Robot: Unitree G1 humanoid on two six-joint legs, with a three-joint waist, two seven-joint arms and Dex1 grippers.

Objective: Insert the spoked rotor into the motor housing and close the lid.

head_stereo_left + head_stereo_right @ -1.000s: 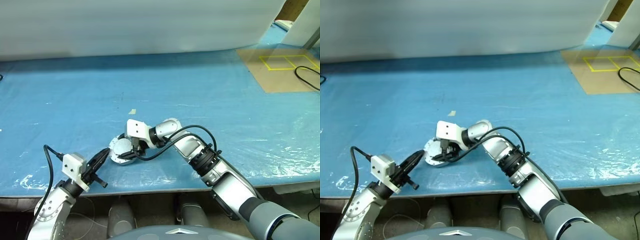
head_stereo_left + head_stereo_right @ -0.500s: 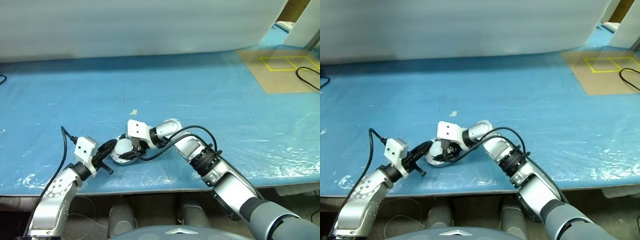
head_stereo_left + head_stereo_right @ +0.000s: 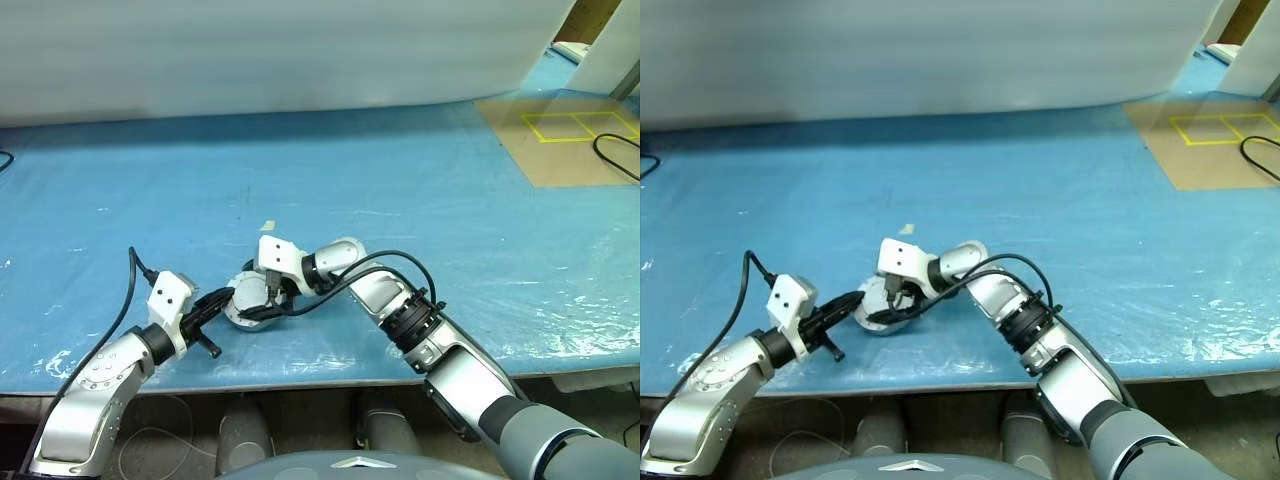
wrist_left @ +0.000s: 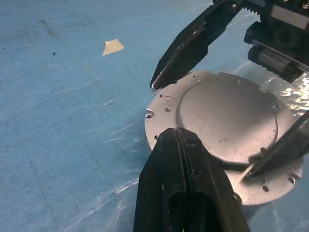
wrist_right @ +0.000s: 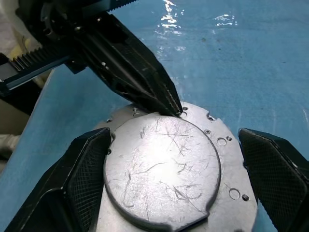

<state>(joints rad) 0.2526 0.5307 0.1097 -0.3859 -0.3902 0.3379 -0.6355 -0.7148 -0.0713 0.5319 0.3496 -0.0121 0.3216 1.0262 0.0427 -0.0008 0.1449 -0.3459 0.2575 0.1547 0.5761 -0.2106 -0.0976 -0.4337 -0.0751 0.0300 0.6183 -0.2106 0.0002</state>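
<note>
1. The lid [image 5: 161,169] lies plain grey face up on the motor housing [image 4: 166,104], near the counter's [image 3: 450,200] front edge, left of the middle.
2. The right hand [image 5: 174,193] is spread wide, one finger on either side of the lid, gripping nothing.
3. The left hand [image 4: 176,133] is clenched shut and empty, its tip resting on the housing's flange beside the lid.
4. The left wrist view also shows a scrap of tape [image 4: 113,47] on the blue sheet nearby.

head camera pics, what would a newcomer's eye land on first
Near the front edge of the blue table, both claws meet at one round grey metal disc. The right claw stands open astride it, while the left claw, shut, touches its tips to the disc's rim.
</note>
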